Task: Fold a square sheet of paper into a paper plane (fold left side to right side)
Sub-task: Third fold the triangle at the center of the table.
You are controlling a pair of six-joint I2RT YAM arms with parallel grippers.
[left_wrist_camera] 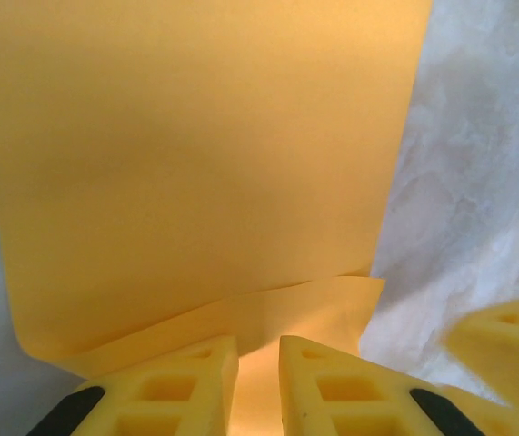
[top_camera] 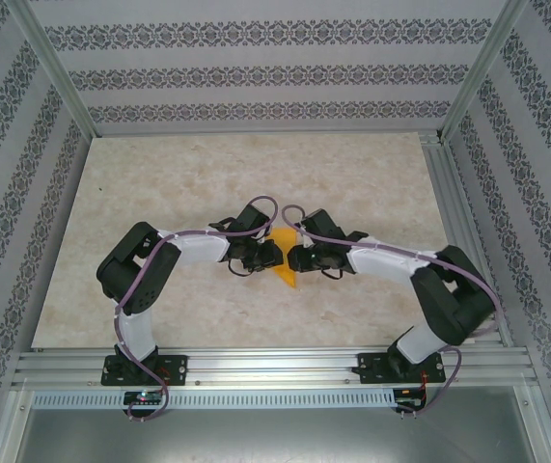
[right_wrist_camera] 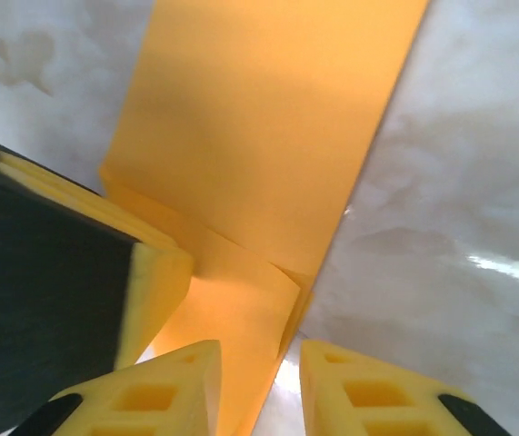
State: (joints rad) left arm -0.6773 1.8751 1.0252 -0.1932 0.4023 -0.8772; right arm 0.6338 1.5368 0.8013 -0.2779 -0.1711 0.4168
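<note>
The sheet of paper [top_camera: 283, 268] lies at the middle of the table [top_camera: 207, 174], between the two grippers, already folded into a narrow pointed shape, with a small flap lapped over its near end; the left gripper [left_wrist_camera: 259, 341] has its jaws narrow with the paper running through the slit between them, so it looks pinched there, though I cannot be sure how firmly; the right gripper [right_wrist_camera: 259, 350] has its jaws a little apart, the paper's edge showing in the gap and bare table just beside its right finger, holding nothing. The step in hand seems to be setting the left-to-right fold; to do it well, the left should act as the anchor and not drag the paper, while the right comes down flat on the lapped flap and sweeps along the crease away from the pinch; edges ought to be matched before any pressing, since thin paper buckles or skews easily; the two fingertips are very close, so moves should be small.
</note>
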